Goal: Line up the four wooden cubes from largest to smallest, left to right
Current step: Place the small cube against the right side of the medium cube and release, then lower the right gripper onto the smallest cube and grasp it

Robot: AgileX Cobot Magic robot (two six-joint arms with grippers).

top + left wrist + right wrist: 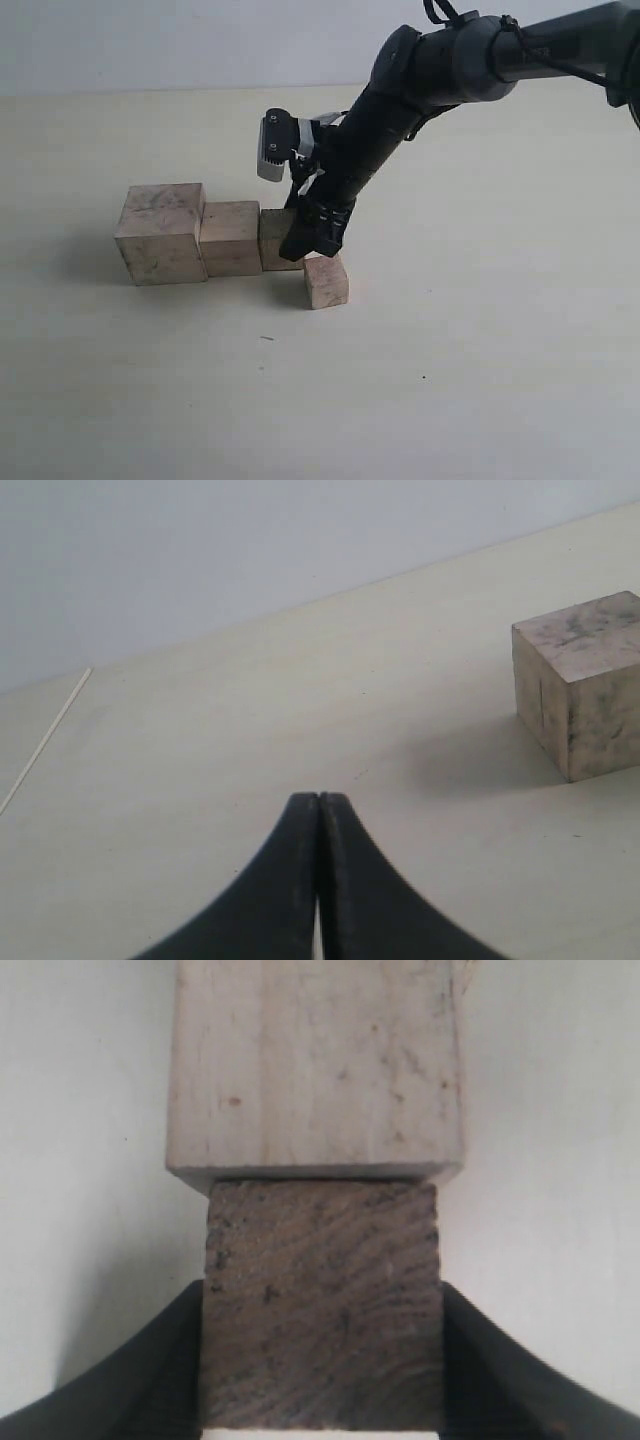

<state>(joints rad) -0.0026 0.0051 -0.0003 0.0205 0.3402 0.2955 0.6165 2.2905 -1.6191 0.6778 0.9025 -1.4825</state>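
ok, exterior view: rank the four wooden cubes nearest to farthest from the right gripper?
1. third-largest cube, clamped between the right gripper fingers.
2. smallest cube, just in front of the fingertips, out of the row.
3. second-largest cube, next along the row.
4. largest cube, the row's far left end.

My right arm: matte black shell, bulbous joint housings, a grey tubular link behind. Black cables loop off the top joint. My wrist camera: pale grey box, two dark screws on its face. My left gripper: smooth black fingers, flaring in curves from narrow tips. Right fingers match.
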